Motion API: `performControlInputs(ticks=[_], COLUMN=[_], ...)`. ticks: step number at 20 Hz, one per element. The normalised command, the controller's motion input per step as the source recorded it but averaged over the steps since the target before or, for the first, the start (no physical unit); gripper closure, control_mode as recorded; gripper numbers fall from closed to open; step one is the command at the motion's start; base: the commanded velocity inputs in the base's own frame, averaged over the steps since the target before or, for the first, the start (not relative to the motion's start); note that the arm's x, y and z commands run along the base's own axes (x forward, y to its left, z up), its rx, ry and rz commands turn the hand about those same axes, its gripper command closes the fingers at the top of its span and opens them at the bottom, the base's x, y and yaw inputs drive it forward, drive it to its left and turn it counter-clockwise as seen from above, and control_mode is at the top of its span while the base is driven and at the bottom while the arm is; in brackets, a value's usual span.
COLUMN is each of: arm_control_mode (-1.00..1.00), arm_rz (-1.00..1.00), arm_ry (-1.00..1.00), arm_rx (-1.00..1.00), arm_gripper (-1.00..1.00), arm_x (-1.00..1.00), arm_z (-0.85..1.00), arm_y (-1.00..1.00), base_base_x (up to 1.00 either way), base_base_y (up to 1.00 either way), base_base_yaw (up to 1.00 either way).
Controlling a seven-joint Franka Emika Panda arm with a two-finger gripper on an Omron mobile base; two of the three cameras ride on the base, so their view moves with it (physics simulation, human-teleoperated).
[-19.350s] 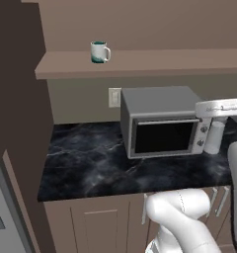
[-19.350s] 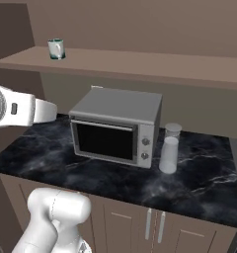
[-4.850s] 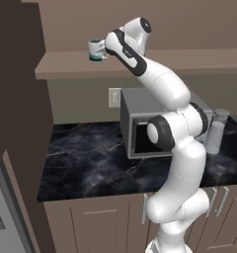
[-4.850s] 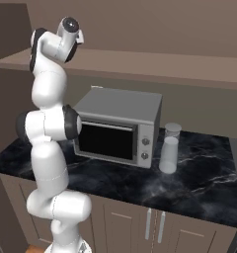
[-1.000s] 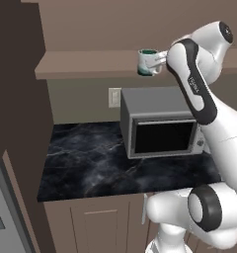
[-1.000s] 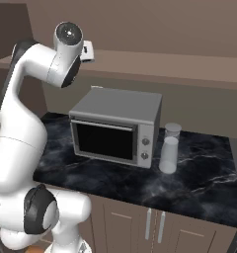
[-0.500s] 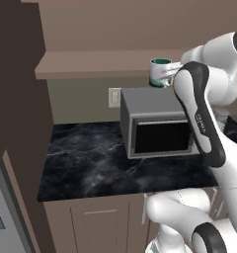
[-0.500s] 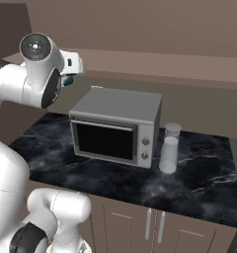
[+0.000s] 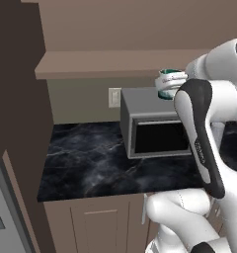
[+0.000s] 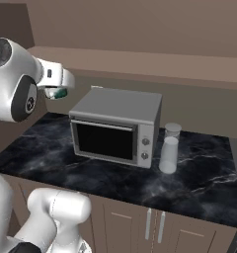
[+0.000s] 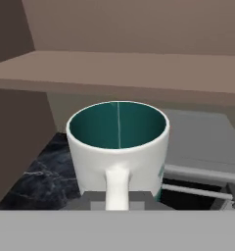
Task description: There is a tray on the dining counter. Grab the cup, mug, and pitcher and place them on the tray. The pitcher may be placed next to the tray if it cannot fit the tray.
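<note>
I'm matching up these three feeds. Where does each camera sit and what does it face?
Left base view: behind the arm's left, facing microwave and shelf; arm at right carries the mug.
Right base view: behind its right, arm at left.
Hand view: on the hand, looking over the mug at the microwave.
All share mug, microwave, shelf.

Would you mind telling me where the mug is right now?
The mug is held by its handle in the gripper, in the air in front of the grey microwave and just below the brown shelf.
</note>
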Motion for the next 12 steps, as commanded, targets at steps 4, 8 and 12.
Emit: performControlInputs(ticks=[4, 8, 12], arm_control_mode=[-1.0, -1.0, -1.0], arm_rz=[-0.09, -0.01, 0.0], arm_ry=[0.08, 0.01, 0.0], arm_rx=[0.0, 0.0, 0.0], arm_gripper=[1.0, 1.0, 1.0], arm_x=[-0.48, -0.22, -0.23], arm_z=[0.0, 0.0, 0.0], arm_y=[-0.06, -0.19, -0.23], base_base_x=[0.0, 0.0, 0.0], base_base_y=[0.0, 0.0, 0.0], base_base_yaw=[0.0, 0.0, 0.0])
